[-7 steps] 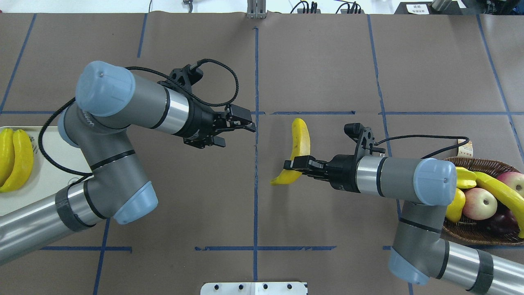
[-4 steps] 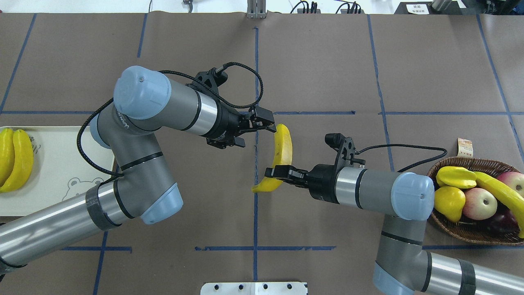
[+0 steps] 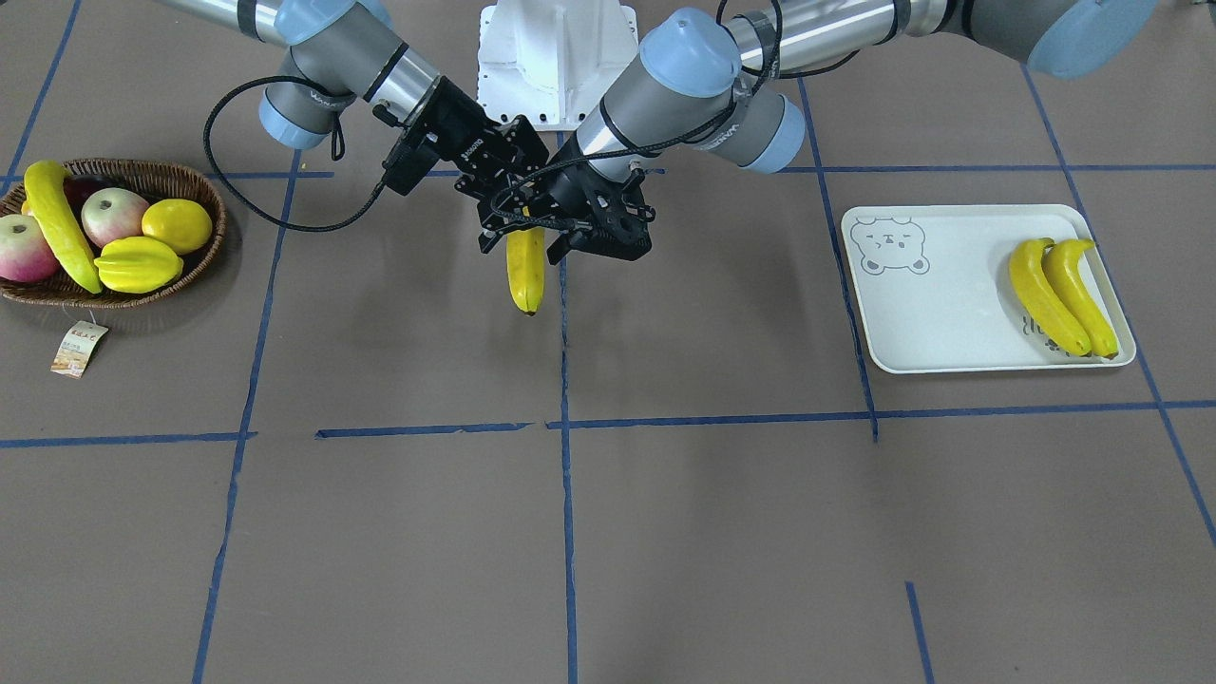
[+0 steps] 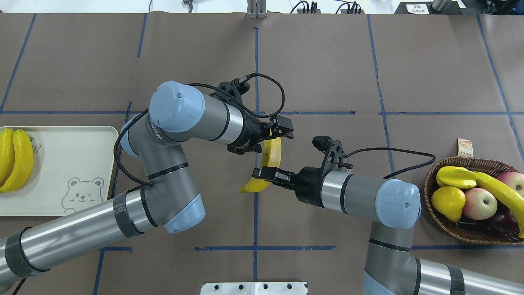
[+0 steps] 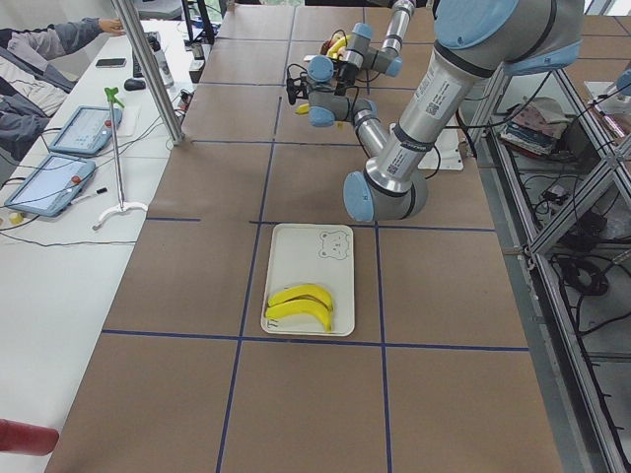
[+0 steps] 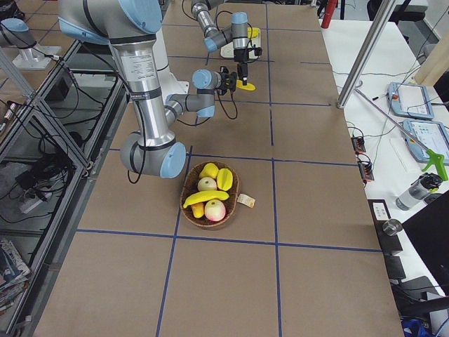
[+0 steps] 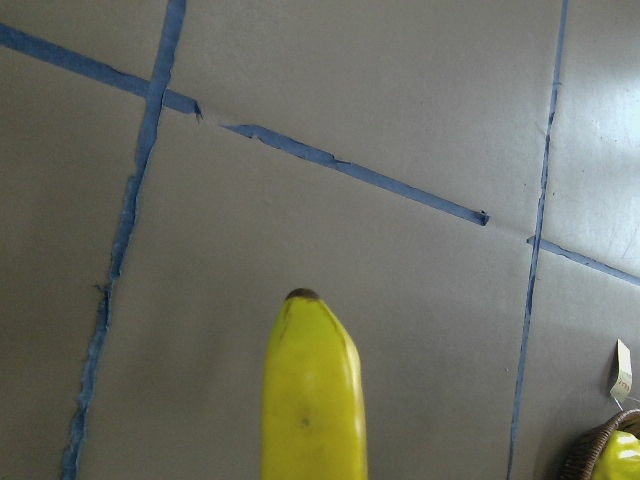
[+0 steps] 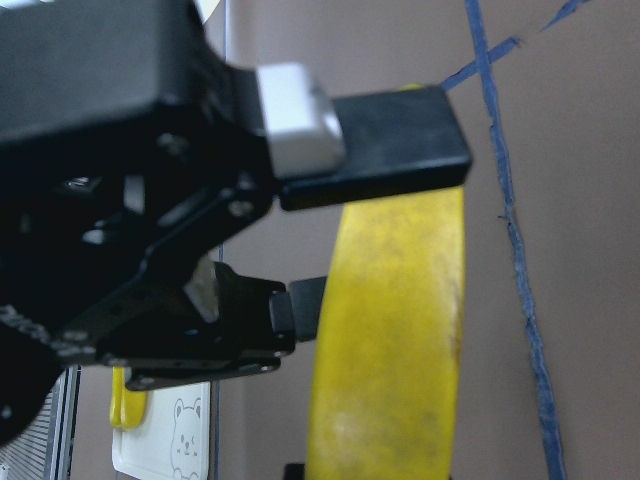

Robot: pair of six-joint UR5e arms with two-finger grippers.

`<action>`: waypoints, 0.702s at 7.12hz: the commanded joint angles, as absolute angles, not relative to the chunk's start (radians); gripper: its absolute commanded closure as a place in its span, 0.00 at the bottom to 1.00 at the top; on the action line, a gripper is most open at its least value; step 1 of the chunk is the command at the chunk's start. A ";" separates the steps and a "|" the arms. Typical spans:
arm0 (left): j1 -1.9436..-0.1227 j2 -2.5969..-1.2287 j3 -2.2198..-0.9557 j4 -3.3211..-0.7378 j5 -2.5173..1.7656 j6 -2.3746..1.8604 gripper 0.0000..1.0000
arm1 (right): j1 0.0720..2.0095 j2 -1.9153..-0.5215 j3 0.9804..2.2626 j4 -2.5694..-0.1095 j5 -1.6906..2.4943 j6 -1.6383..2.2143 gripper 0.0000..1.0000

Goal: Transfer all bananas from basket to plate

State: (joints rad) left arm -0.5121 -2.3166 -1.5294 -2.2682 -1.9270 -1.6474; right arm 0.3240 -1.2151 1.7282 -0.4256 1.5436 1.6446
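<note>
Bananas sit in three places: a pair side by side at one end of the plate, one last banana lying across the other fruit in the basket, and the held banana in the air over the middle of the worktop, where a hand-over between the arms appears to be the step in hand. The right gripper is clamped on the held banana near the end closer to the robot. The left gripper has its jaws apart, one finger on each side of the far end; whether the pads touch the peel cannot be told. To do this well, the left should close squarely across the fruit, not just on the tip, and grip firmly before the right lets go, since the smooth curved skin may swivel. The two wrists and their looped cables are crowded together, so the right should draw straight back. A starfruit, lemon and apples hem in the last banana.
</note>
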 commanded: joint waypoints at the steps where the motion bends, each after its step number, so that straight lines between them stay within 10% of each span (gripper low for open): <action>1: -0.488 -2.318 -1.529 -2.269 -1.882 -1.651 0.14 | 0.324 -1.215 1.729 -0.425 1.542 1.644 0.93; 5: -0.494 -2.313 -1.528 -2.267 -1.882 -1.651 0.38 | 0.327 -1.219 1.730 -0.425 1.539 1.643 0.93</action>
State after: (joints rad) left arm -0.4920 -2.3144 -1.5291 -2.2674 -1.8825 -1.6505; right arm 0.3270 -1.2179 1.7307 -0.4249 1.5387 1.6423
